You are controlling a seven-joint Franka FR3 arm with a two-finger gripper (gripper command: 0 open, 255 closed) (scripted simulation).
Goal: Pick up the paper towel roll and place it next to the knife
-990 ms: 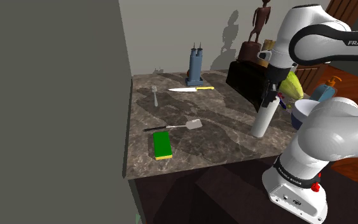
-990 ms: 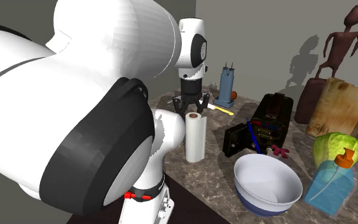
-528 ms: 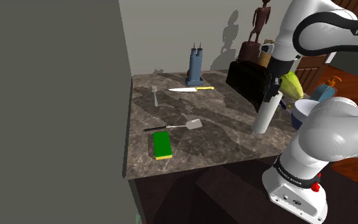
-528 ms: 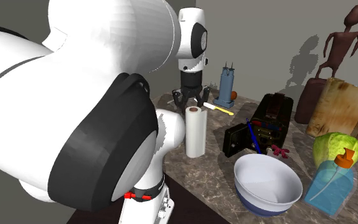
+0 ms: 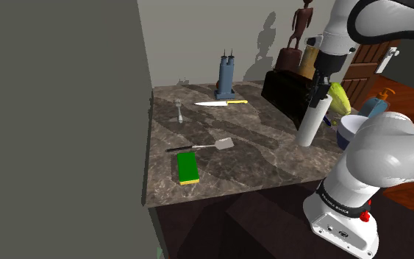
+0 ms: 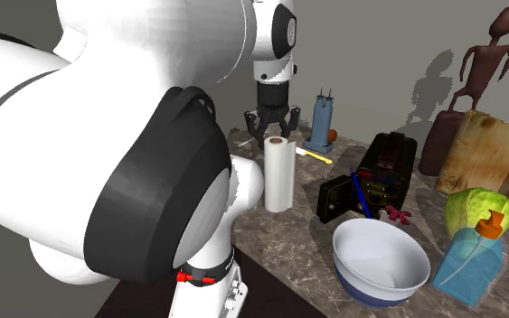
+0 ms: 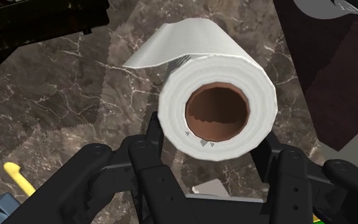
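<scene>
Paper towel roll [image 6: 278, 176] is clasped upright between gripper [image 6: 271, 135] fingers [image 7: 147, 149], near bowl [image 6: 379, 257]. Blue model tower is standing behind knife; bare countertop [image 5: 257, 132] is seen beside knife [image 5: 214, 104].

The paper towel roll [image 7: 217, 114] is sitting between the fingers [image 7: 153, 137] of the gripper [image 7: 212, 133], its upper end touching both, above the countertop [image 7: 56, 108]. The knife [image 5: 220, 103] is lying on the countertop well apart from the fingers toward the shoulder view's left, before the blue model tower; the open black box is standing near the fingers.
</scene>
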